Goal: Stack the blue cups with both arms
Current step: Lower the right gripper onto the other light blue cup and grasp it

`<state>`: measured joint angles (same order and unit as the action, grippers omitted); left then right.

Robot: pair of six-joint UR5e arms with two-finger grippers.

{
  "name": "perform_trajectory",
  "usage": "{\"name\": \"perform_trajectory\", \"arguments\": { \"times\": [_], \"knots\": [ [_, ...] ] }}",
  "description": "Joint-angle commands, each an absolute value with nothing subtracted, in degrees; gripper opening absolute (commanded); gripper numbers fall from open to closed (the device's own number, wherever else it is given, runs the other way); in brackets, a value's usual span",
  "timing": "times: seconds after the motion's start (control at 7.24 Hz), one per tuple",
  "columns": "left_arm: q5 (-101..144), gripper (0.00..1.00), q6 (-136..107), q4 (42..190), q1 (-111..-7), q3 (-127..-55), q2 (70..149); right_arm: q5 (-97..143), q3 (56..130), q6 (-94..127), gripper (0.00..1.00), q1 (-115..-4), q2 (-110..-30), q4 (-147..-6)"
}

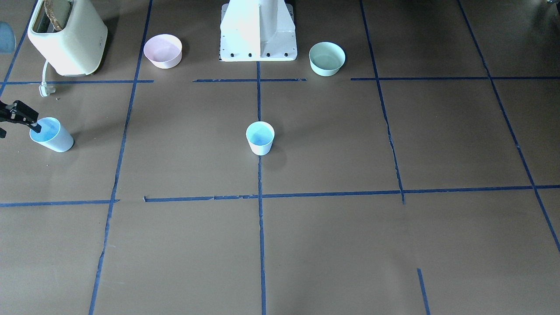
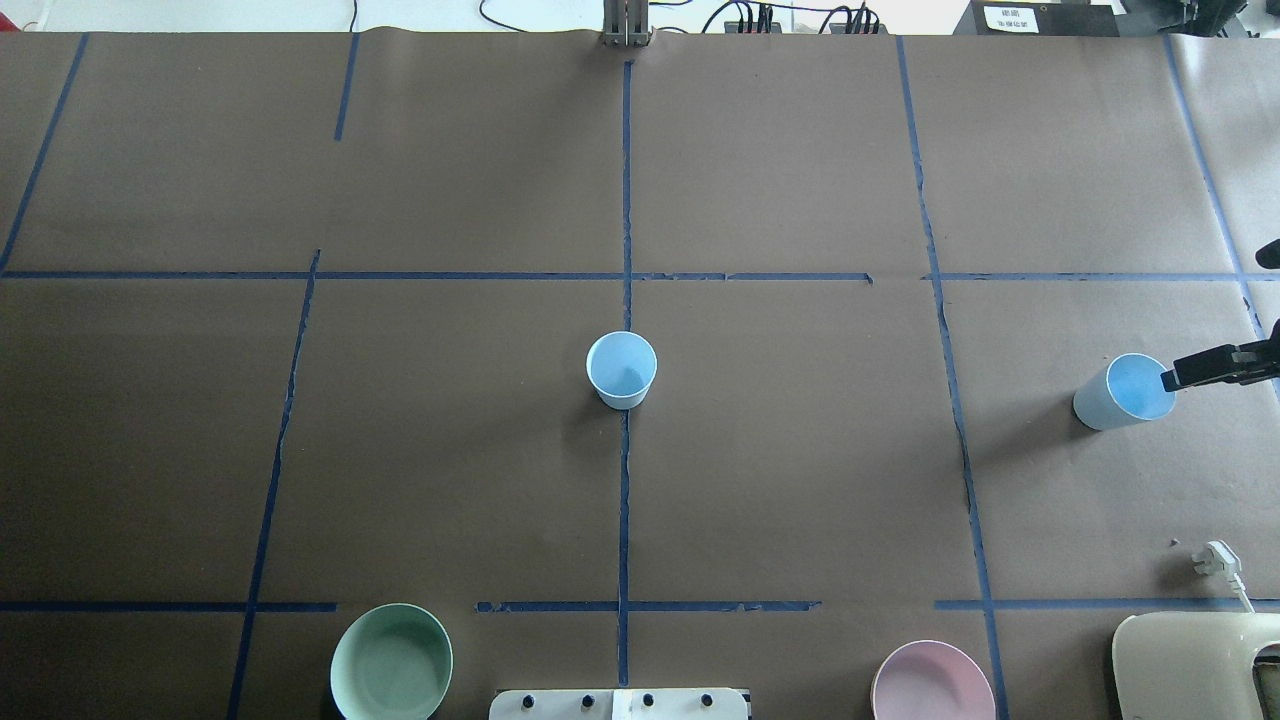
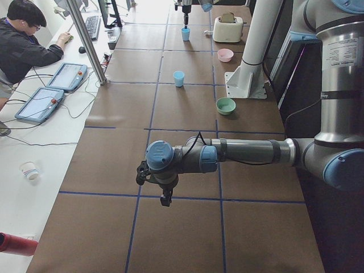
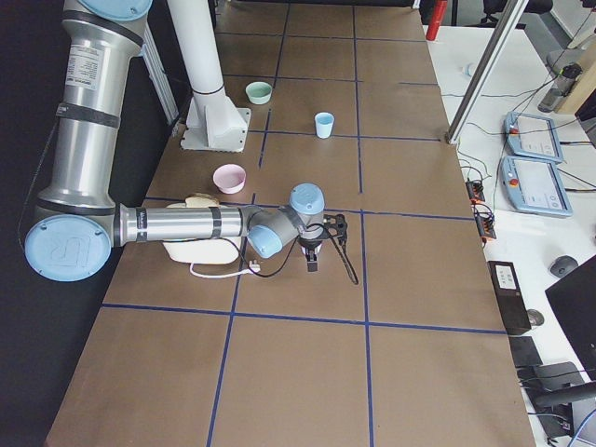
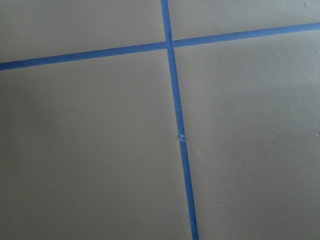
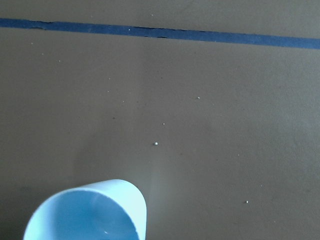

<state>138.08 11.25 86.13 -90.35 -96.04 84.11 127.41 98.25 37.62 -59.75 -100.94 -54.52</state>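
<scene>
The right gripper (image 2: 1170,380) is placed at the rim of the right-hand cup (image 2: 1118,395), on the cup's right side. Whether its jaws are clamped cannot be told. The centre cup (image 2: 621,369) is set upright, mouth up, on the middle tape line (image 2: 623,500), well apart to the left. The left gripper (image 3: 165,199) is held over bare surface (image 2: 800,480), far from both cups, and the state of its jaws cannot be told. Both cups are smooth, thin-walled, tapered plastic, so nesting is judged to require vertical axes aligned.
</scene>
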Motion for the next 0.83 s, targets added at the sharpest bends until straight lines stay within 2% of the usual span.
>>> {"name": "perform_trajectory", "arguments": {
  "times": [0.0,0.14,0.41,0.55,0.69],
  "knots": [
    [138.1,1.0,11.3,86.1,-90.4,-96.2,84.1,126.2,94.8,37.7,1.0,-56.8,-99.0,-54.5],
    [138.1,1.0,11.3,86.1,-90.4,-96.2,84.1,126.1,93.6,37.7,0.98,-55.9,-98.4,-54.5],
    [138.1,1.0,11.3,86.1,-90.4,-96.2,84.1,126.4,93.5,37.5,0.18,-55.6,-98.3,-54.4],
    [138.1,1.0,11.3,86.1,-90.4,-96.2,84.1,126.5,93.8,37.4,0.04,-55.6,-98.4,-54.3],
    [138.2,1.0,11.3,86.1,-90.4,-96.3,84.1,126.6,94.2,37.4,0.01,-55.6,-98.4,-54.3]
  ]
}}
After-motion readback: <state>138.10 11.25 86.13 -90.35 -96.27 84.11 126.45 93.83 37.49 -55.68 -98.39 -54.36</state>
